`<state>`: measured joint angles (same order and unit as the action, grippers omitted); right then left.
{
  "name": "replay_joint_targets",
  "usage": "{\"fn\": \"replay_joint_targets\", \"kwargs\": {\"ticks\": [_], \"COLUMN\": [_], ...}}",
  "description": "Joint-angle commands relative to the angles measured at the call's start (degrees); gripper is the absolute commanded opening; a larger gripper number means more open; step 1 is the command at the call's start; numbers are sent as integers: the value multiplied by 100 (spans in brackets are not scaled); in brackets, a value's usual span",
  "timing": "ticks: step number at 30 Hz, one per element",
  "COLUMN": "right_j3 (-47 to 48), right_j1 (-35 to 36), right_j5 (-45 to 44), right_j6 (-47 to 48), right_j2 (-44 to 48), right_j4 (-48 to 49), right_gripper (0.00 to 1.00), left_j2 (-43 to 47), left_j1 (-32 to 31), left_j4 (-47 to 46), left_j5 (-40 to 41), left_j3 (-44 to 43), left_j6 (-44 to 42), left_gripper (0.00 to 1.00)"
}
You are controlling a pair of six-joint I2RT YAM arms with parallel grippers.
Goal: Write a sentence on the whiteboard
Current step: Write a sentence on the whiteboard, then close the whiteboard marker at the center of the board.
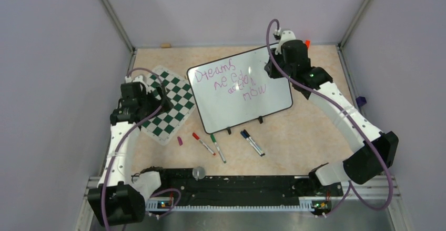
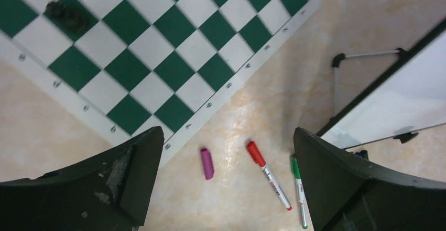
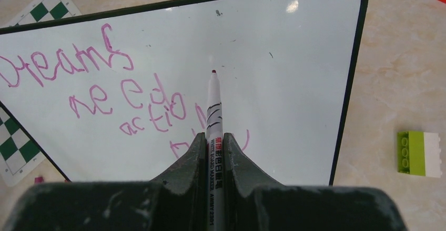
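Pale lilac-grey panel walls (image 1: 52, 57) on three sides, w/ slanted silver metal corner posts (image 1: 111, 15) at the back. Beige marbled tabletop (image 1: 315, 136) — glossy, soft glare patches. Black slotted rail (image 1: 236, 186) along near edge.

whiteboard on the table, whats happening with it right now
The right gripper is shut on a marker, its tip pointing at bare whiteboard beside the purple-pink sentence, which reads roughly "Dreams need action now". Whether the tip touches is unclear. The left gripper hangs open over the chess mat edge, holding nothing.
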<state>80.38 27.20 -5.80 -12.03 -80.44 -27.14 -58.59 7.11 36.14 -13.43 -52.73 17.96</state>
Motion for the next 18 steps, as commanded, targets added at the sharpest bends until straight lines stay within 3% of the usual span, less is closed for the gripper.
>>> {"fn": "replay_joint_targets", "kwargs": {"ticks": [1,4,9,12,15,18], "right_j3": [277,273,221,189,132,32], "right_j1": [-42,-42,-44,-44,-36,-34], "right_j5": [142,149,197,194,207,248], "right_j6": [-65,-49,-75,-94,-112,-185], "right_j2": [126,172,221,246,287,365], "right_j4": [-27,-104,-135,-147,-151,-159], "right_gripper": [0,0,0,0,0,0], "left_j2": [327,455,463,480,246,-319], "left_j1": [93,146,255,316,334,335], "left_j4": [794,1035,1307,1215,1460,1849], "left_j5": [1194,1696,1711,877,815,208], "left_j3": [114,66,-5,124,156,82], "left_j6": [618,955,1146,963,1148,897], "left_gripper": [99,99,99,99,99,99]}}
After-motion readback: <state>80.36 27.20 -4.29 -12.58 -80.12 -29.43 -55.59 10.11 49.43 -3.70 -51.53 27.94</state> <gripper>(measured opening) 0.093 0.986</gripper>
